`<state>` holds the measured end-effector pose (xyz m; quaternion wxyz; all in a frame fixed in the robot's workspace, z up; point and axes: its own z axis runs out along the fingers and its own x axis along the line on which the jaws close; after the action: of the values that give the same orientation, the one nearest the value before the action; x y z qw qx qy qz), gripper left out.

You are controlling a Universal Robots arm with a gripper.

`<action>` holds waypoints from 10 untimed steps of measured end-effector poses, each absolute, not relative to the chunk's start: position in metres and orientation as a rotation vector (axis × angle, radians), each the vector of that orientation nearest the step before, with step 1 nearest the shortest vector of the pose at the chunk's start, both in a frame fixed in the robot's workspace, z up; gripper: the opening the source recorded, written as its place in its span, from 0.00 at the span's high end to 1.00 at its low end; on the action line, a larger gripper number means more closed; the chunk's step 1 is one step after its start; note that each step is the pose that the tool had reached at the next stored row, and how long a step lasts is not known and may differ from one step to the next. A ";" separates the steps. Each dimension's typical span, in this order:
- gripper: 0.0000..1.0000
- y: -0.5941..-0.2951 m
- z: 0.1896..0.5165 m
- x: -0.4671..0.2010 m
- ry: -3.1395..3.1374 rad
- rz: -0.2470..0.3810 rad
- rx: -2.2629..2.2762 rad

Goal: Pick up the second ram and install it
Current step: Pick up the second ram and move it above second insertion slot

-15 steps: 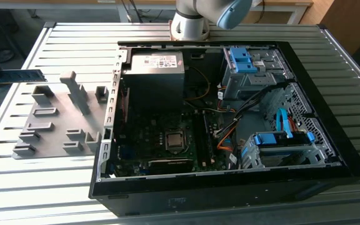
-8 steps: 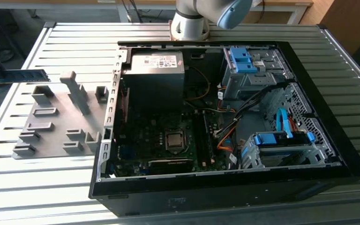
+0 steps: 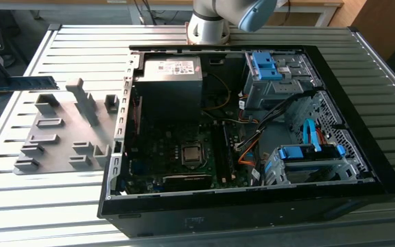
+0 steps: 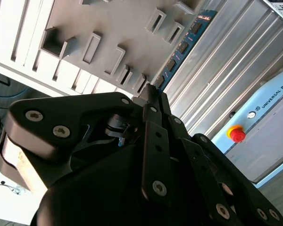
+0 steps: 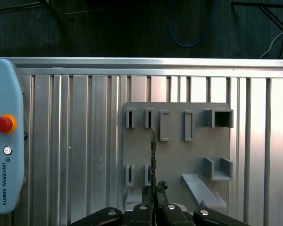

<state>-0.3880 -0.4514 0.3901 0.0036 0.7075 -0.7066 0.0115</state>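
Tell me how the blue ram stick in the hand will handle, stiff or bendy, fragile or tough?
Probably stiff: the ram juts straight from the hand, gripped at one end, without visible sag. Likely light, being a thin board. Possibly fragile: its black chips sit exposed.

Open black computer case [image 3: 252, 206] on slatted metal table [image 3: 39, 206], grey slotted holder [image 3: 60, 149] at the exterior view's left, blue drive-bay clips [image 3: 263, 64] inside case
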 end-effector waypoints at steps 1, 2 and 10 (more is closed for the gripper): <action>0.86 -0.451 0.390 -0.387 -2.215 0.036 2.218; 0.86 -0.451 0.390 -0.387 -2.215 0.036 2.218; 0.86 -0.451 0.390 -0.381 -2.215 0.036 2.218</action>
<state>-0.3810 -0.4514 0.3901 0.0036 0.7075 -0.7066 0.0115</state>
